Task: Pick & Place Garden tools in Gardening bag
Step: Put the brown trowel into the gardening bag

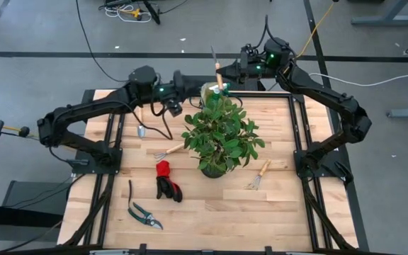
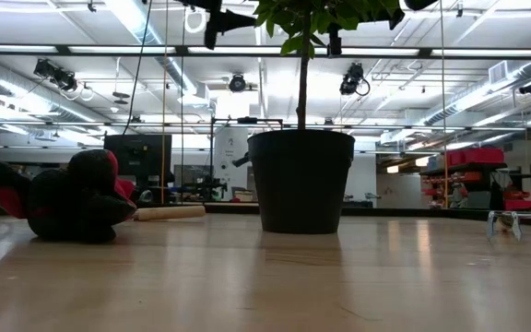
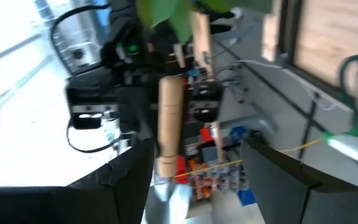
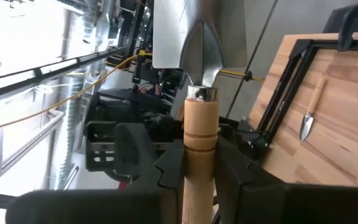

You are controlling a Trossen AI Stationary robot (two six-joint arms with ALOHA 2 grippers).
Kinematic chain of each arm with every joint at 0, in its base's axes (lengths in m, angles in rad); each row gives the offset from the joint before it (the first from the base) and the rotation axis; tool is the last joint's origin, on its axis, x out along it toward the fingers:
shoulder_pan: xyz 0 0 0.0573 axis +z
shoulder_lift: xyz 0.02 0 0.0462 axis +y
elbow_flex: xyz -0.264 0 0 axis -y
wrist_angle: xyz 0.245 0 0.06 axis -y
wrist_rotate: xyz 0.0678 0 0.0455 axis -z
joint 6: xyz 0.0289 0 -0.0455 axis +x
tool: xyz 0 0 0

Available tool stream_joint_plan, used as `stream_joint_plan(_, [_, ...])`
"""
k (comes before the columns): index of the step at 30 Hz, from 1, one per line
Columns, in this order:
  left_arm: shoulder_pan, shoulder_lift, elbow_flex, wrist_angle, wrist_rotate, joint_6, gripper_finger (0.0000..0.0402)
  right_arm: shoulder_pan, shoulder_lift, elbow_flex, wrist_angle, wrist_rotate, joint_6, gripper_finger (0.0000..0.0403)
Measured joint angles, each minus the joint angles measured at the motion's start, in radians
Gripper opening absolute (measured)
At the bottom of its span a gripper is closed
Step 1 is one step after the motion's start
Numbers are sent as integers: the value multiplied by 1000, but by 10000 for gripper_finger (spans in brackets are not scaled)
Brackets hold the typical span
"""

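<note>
My right gripper (image 4: 201,171) is shut on a wooden-handled trowel (image 1: 217,69), held in the air over the table's far edge behind the potted plant (image 1: 222,134). My left gripper (image 3: 197,162) is open, level with the trowel and coming from the left. Its fingers stand apart to the left of the trowel's handle (image 3: 169,124) without touching it. On the table lie another trowel (image 1: 140,126), a hand rake (image 1: 168,151), red-and-black gloves (image 1: 167,180), shears (image 1: 144,213) and a second rake (image 1: 259,175). A pale thing (image 1: 207,90) peeks from behind the leaves; whether it is the gardening bag I cannot tell. My right gripper pinches the trowel's wooden handle (image 4: 201,146) between its two fingers, a little below the metal collar. The fingers come level from the table's right side and lie across the handle. The trowel is lifted clear, and its blade (image 4: 191,37) points toward the far side.
The plant's dark pot (image 2: 300,180) stands mid-table, and its foliage spreads wide just in front of both grippers. Black frame rails (image 1: 297,127) run along the table's sides. Bare wood lies at the near right (image 1: 261,219).
</note>
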Motion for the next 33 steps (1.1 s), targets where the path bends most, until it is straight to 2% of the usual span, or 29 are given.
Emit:
stream_joint_plan(8, [0,64,0,168,39,1,248,9,16,0,-3,-6,6,52])
stream_joint_plan(13, [1,94,0,200,89,3,248,21,46,0,35,-33,19,52])
stream_joint_plan(33, [-5,130,1,214,112,2,248,42,124,0,137,-88,115,52])
